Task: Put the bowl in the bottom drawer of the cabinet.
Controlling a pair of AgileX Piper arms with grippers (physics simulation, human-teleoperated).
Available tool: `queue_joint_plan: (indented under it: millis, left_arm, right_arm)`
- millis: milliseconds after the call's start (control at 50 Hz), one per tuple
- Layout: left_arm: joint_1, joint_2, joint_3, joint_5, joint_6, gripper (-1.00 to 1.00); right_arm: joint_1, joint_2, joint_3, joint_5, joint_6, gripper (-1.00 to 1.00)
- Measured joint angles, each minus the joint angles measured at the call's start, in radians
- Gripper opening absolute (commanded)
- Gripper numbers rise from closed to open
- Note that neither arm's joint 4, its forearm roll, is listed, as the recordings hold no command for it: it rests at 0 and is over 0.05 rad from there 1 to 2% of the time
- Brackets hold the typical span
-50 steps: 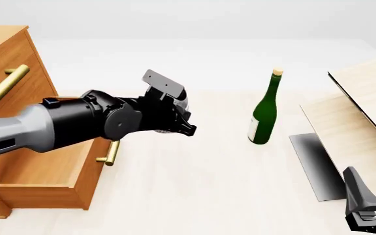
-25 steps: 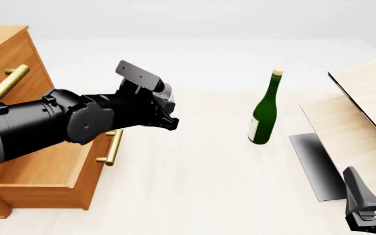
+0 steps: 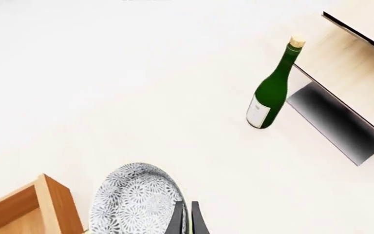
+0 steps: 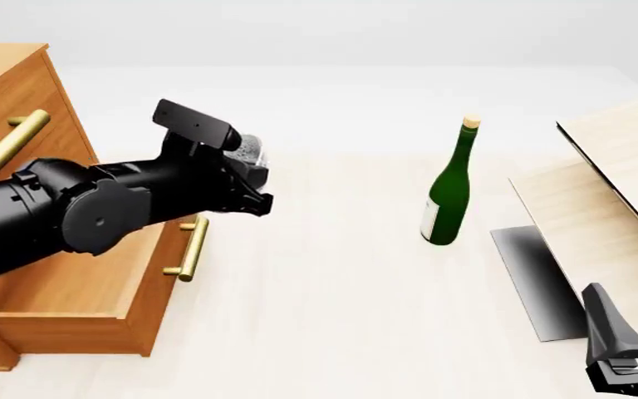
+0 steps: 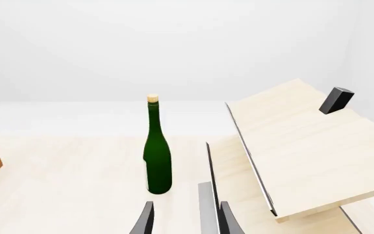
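Over the drawer's edge: we see our left gripper [image 4: 255, 199] up in the air by the front of the bottom drawer [image 4: 97, 283], which is pulled out of the cabinet [image 4: 9, 100].
Where the bowl is: the bowl [image 3: 138, 200] is in our left gripper, off the table, next to the drawer's front corner and not inside yet.
Left gripper: its two fingers [image 3: 177, 222] pinch the bowl's rim, so it is clamped on the bowl.
Right gripper: our right gripper [image 5: 180, 219] waits low at the near right side with a gap between its fingers and nothing in it.
How the bowl will handle: we think it is light, hard and smooth. It could slip from a thin rim pinch, and it could crack if it falls.
Where to hold: the rim is the best place, one finger inside and one outside, like now.
Which way it points: the bowl is tipped on its side, so we see its round speckled face in the left wrist view. It is round, so no side is longer.
Other things: a green bottle [image 4: 449, 187] stands well away, near pale wood boards [image 4: 607, 191].
Next: we think the bowl must go over the open drawer and down.
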Motion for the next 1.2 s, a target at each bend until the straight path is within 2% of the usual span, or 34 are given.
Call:
queue_joint_plan:
  millis: [360, 1200]
  left_arm:
    - [0.091, -0.061, 0.032, -0.004, -0.02, -1.0]
    - [0.276, -0.193, 0.141, -0.016, -0.123, -1.0]
  right_arm:
    - [0.0, 0.0, 0.0, 0.0, 0.0, 1.0]
    - [0.0, 0.0, 0.0, 0.0, 0.0, 1.0]
